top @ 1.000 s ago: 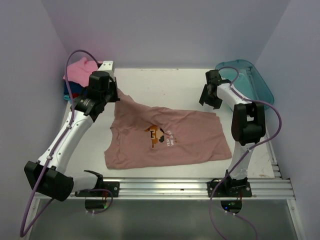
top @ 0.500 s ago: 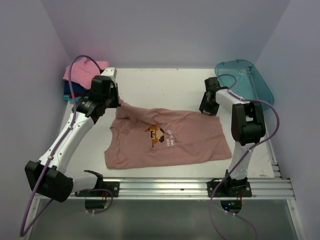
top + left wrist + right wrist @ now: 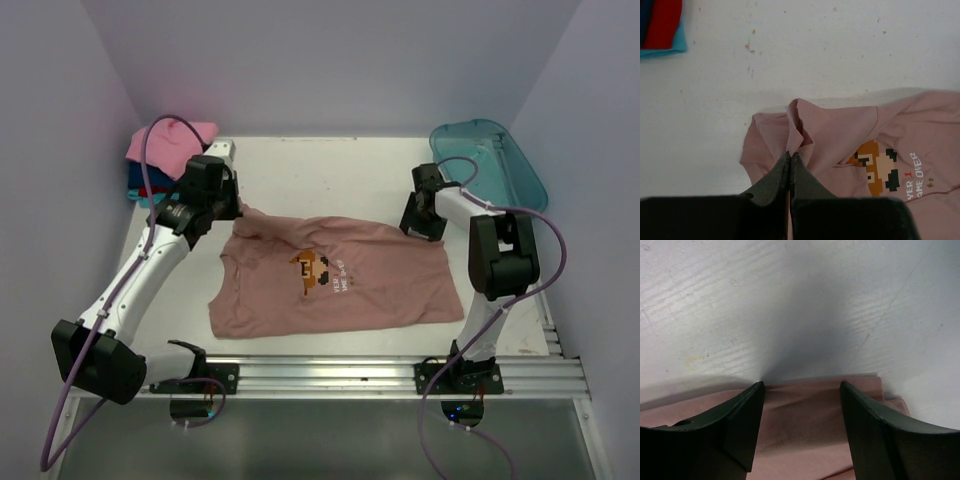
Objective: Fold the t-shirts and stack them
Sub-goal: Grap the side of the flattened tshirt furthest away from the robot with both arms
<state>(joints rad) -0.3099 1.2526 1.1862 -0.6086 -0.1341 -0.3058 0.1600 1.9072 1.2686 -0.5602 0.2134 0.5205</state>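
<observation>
The pink-brown tee (image 3: 335, 275) lies spread out, print up, across the middle of the tabletop (image 3: 330, 165) and reaches toward its near edge. The left gripper (image 3: 790, 156) is pinched tight on a raised pleat of cloth at the tee's far-left shoulder. The right gripper (image 3: 801, 390) stands with its jaws apart over the tee's far-right corner, with cloth lying between the fingers. Folded tees (image 3: 165, 150) are stacked at the far-left corner, and a teal tub (image 3: 500, 150) sits at the far-right corner.
</observation>
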